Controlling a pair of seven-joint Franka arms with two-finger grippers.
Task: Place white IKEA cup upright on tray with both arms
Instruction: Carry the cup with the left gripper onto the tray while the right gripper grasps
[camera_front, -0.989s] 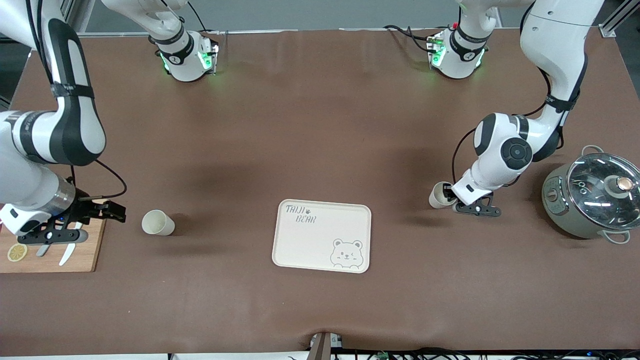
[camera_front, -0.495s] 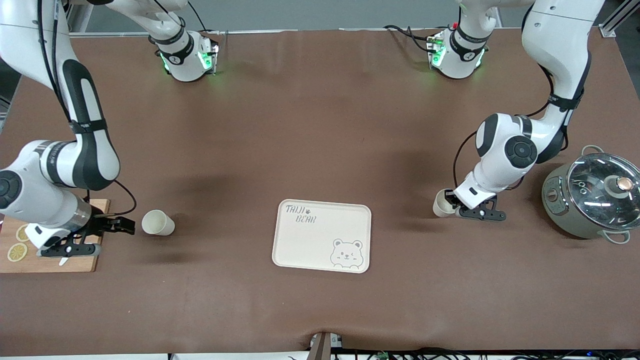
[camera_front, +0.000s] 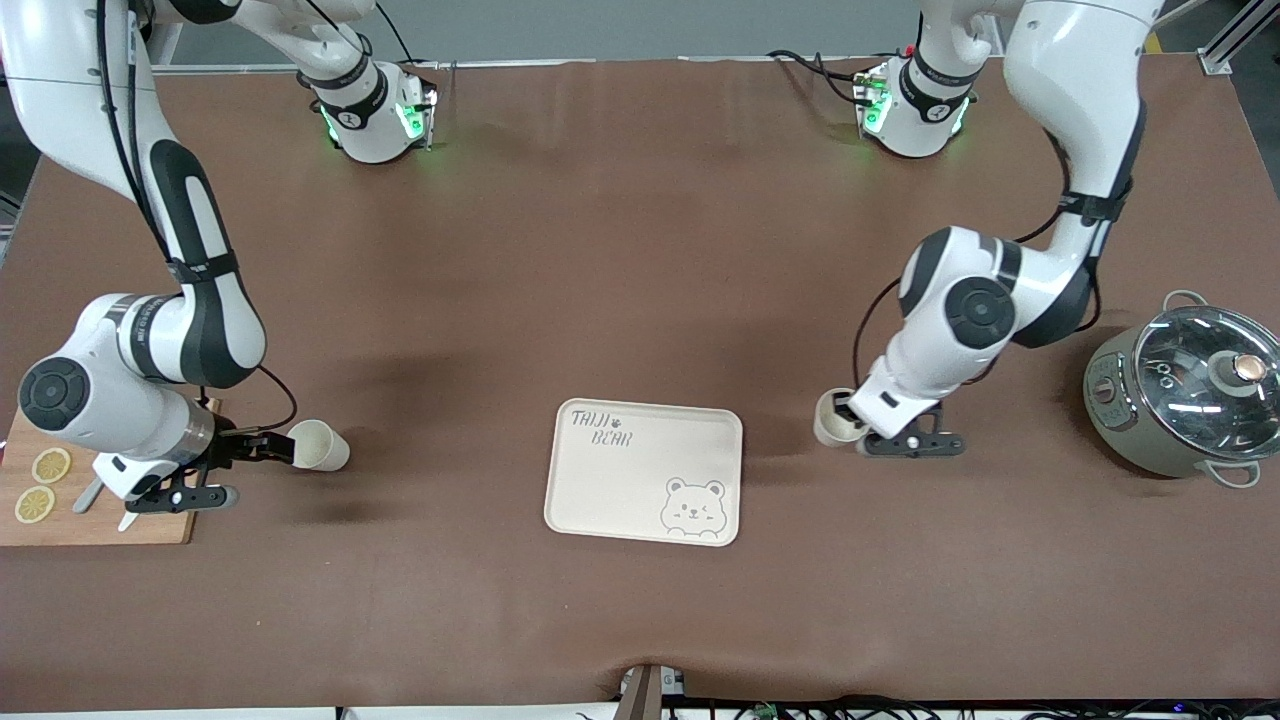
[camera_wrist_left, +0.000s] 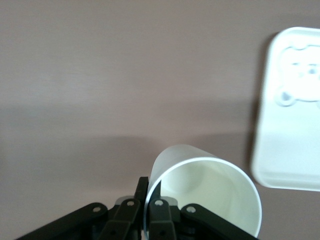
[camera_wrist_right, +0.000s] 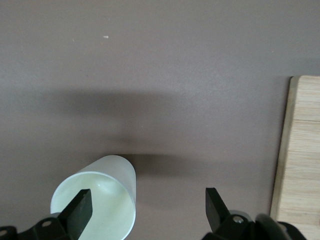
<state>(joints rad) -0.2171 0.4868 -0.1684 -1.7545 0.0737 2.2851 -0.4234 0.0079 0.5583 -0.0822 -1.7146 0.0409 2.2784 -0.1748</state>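
Observation:
The cream tray (camera_front: 640, 472) lies at the middle of the table; it also shows in the left wrist view (camera_wrist_left: 292, 125). My left gripper (camera_front: 852, 418) is shut on the rim of one white cup (camera_front: 830, 420), one finger inside the wall and one outside (camera_wrist_left: 148, 200). This cup (camera_wrist_left: 205, 185) is low over the table beside the tray, toward the left arm's end. A second white cup (camera_front: 322, 446) stands upright toward the right arm's end. My right gripper (camera_front: 270, 450) is open at its mouth, with one fingertip (camera_wrist_right: 81, 207) in front of the cup's (camera_wrist_right: 107, 190) opening.
A wooden cutting board (camera_front: 100, 520) with lemon slices (camera_front: 40, 485) and a knife lies at the right arm's end, just beside my right gripper; its edge shows in the right wrist view (camera_wrist_right: 300, 150). A grey pot with a glass lid (camera_front: 1190, 400) stands at the left arm's end.
My left gripper has carried its cup toward the tray. My right gripper has come down toward the mouth of the upright cup.

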